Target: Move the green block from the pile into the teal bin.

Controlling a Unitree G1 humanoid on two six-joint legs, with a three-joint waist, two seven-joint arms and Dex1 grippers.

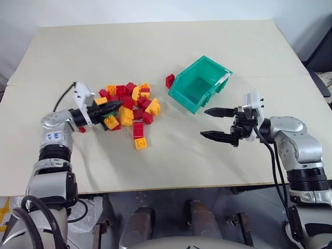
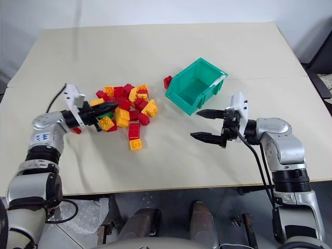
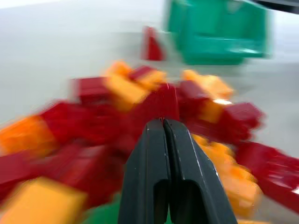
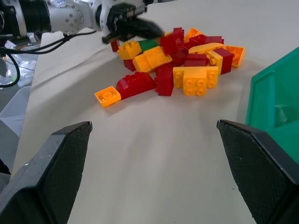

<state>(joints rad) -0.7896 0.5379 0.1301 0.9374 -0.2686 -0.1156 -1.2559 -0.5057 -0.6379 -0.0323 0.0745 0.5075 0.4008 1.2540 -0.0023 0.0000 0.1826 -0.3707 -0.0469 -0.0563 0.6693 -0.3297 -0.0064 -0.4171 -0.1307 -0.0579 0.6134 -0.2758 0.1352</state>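
Left gripper [image 1: 110, 105] is poking the pile [image 1: 128, 107] pinched shut, holding nothing; it's risking burying the green block [image 4: 148, 44]. Right gripper [image 1: 220, 124] is hanging wide open, empty.

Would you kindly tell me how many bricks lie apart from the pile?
2: a red brick beside the teal bin and a red one under the left end effector. Others may be hidden.
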